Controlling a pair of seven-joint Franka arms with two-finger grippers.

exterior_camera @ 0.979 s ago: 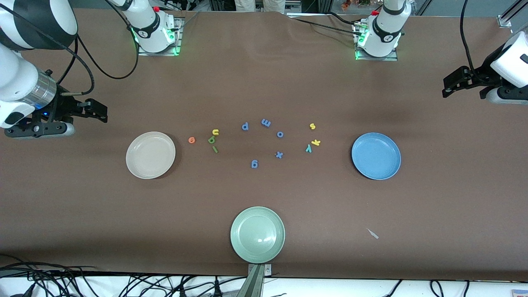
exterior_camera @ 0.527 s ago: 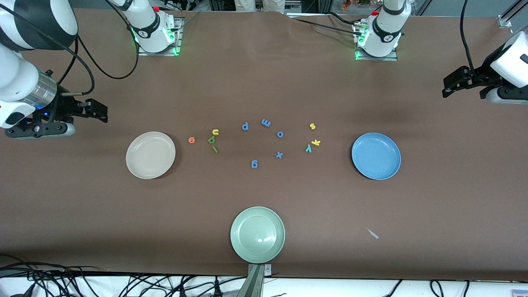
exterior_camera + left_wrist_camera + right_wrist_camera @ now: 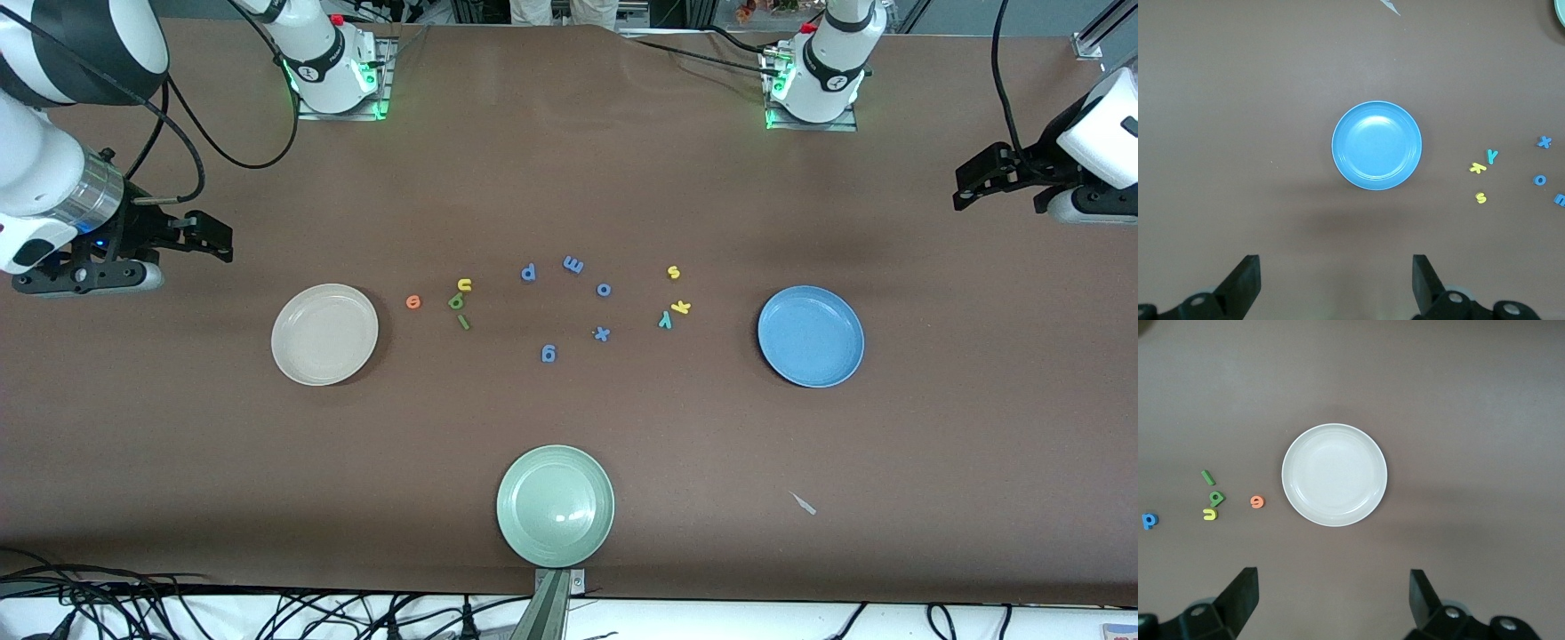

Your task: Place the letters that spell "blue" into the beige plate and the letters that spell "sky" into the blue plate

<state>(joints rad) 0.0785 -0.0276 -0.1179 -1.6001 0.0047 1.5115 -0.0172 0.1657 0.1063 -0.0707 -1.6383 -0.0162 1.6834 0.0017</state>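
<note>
— Where were your letters?

— You had the orange e [image 3: 412,302], yellow u [image 3: 464,284], green b [image 3: 456,301] and green l [image 3: 463,322] lying on the bench [image 3: 569,178] beside the beige plate [image 3: 324,334], none in it. The yellow s [image 3: 673,272], yellow k [image 3: 680,308] and teal y [image 3: 664,321] lay near the blue plate [image 3: 810,336], toward the left arm's end. Blue letters [image 3: 604,289] sat between the two groups, and a pale green plate [image 3: 555,506] lay nearer the front camera.

— And your tools?

— Your right tool [image 3: 206,238] hung over the bench near the beige plate, fingers spread wide, holding nothing. Your left tool [image 3: 973,182] hung near the blue plate, likewise wide open and empty.
</note>
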